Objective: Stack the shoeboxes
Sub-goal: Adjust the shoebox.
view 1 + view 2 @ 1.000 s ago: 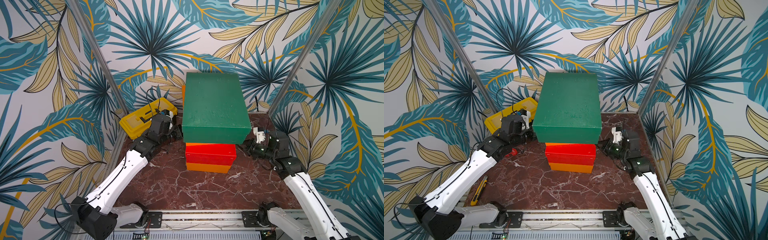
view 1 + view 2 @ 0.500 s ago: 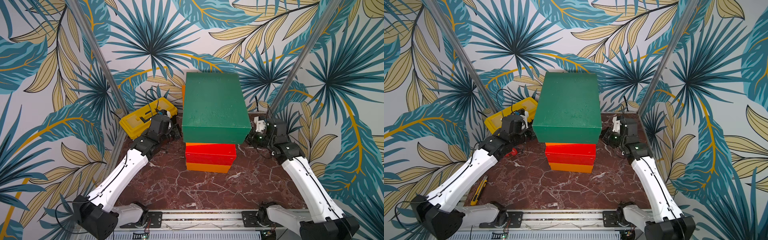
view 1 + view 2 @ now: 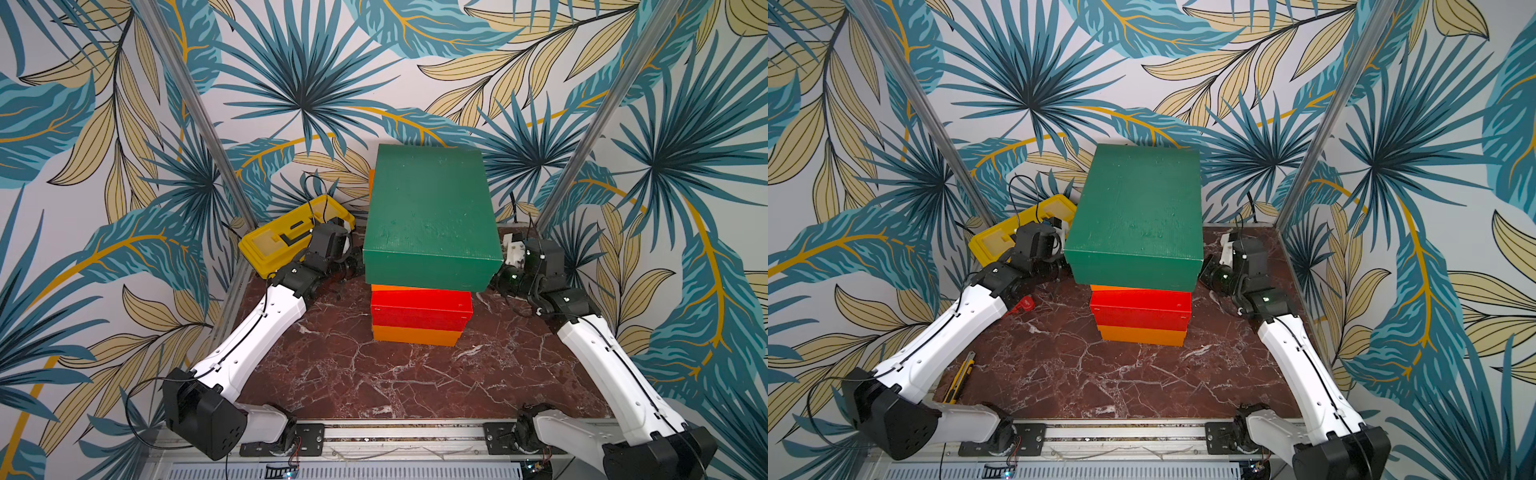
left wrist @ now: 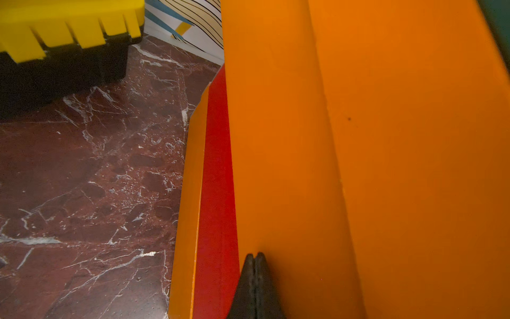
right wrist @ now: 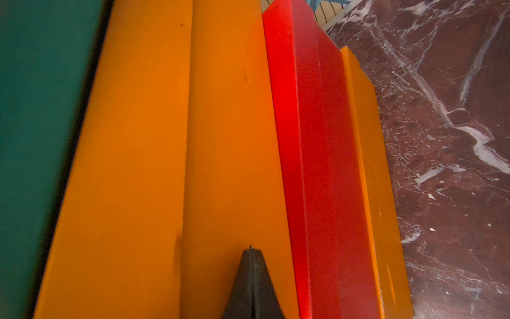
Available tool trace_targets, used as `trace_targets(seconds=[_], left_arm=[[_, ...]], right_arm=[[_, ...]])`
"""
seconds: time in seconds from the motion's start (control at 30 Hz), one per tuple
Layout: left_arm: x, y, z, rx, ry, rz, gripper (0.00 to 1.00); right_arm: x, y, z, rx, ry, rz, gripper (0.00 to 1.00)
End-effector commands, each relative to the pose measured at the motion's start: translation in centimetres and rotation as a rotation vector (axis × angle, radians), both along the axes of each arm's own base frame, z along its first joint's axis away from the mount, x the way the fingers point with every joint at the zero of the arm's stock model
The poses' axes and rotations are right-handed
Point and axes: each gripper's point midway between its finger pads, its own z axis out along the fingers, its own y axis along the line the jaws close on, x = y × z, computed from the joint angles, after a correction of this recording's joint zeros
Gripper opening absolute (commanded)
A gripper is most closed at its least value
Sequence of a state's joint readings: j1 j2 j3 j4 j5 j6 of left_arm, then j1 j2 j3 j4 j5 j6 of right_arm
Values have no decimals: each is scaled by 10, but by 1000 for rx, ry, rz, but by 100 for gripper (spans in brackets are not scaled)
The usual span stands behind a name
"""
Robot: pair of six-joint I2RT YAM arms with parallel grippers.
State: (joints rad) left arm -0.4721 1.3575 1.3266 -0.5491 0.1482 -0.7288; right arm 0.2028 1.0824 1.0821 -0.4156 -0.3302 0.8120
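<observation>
Jaws pressed together both sides: my left gripper (image 4: 255,255), right gripper (image 5: 251,250) flank upper orange box (image 4: 276,138), green box (image 3: 430,208) atop. Stack looks built; next, nudge it square, gently.

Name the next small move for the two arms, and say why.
Probably keep the shut left gripper and right gripper against the upper orange box and nudge it square: the green box already tops it, over the red box and lower orange box, so the stack looks built, just not square.
</observation>
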Motion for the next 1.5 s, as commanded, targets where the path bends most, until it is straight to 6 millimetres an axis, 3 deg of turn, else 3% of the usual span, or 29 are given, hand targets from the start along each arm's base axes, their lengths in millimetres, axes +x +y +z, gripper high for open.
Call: trace_targets(seconds=[0.0,0.23,0.47,0.7,1.13,1.47], left_arm=[[-18,-27,10,-46,-23,-85,4],[-37,-13,-12,-35,16,-50,4],[-41,-3,-15,-21,10,-20,4],[-42,-5,-15,-30,18,-25,4],[-53,-4,-7,-74,17,-30,4],[-52,-13,-21,-59,55,-44,4]], right_arm=[[-32,31,-3,71,25,137,2],[-56,18,-19,46,56,105,2],[-57,17,-24,47,65,98,2],[-57,18,-24,55,73,100,2],[-75,21,-25,105,81,116,2],[-76,16,-28,95,83,89,2]])
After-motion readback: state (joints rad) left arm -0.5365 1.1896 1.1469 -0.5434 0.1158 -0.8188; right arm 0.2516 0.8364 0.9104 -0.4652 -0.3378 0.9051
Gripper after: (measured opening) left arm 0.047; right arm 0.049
